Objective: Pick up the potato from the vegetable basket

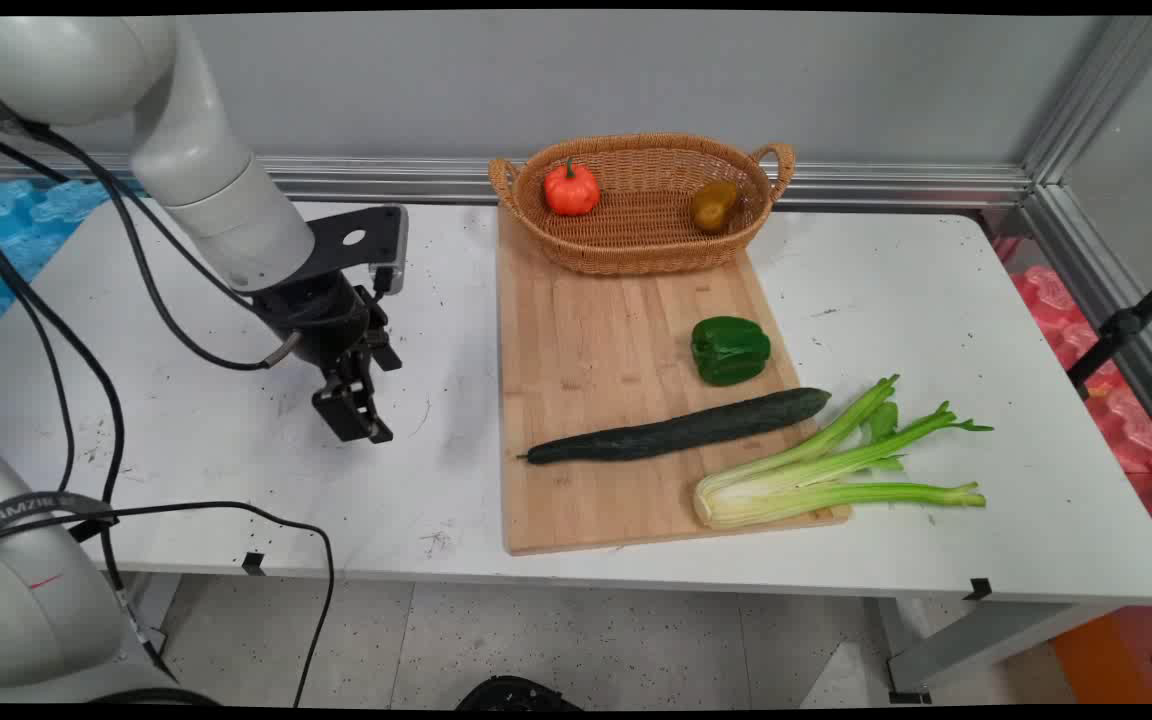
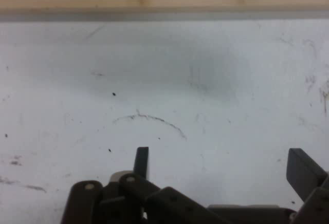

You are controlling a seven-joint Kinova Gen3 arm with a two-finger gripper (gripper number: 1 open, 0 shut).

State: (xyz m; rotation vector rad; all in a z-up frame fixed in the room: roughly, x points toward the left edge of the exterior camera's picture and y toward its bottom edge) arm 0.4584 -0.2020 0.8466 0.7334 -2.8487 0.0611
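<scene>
The gripper [image 1: 356, 410] is seen left of centre, low over bare table [image 1: 236, 450], its fingers [image 2: 303, 170] spread apart with nothing between them. Right of it, well apart, a cutting board [image 1: 586, 350] carries a cucumber [image 1: 676, 428], green pepper [image 1: 730, 350], celery [image 1: 826, 470] and basket [image 1: 641, 245].

Bare table [image 1: 236, 470] lies around the gripper [image 1: 356, 415], nothing close by. To its right the board [image 1: 586, 350] carries cucumber [image 1: 681, 432], pepper [image 1: 729, 349], celery [image 1: 826, 470]; basket [image 1: 641, 245] blocks the board's far end.
</scene>
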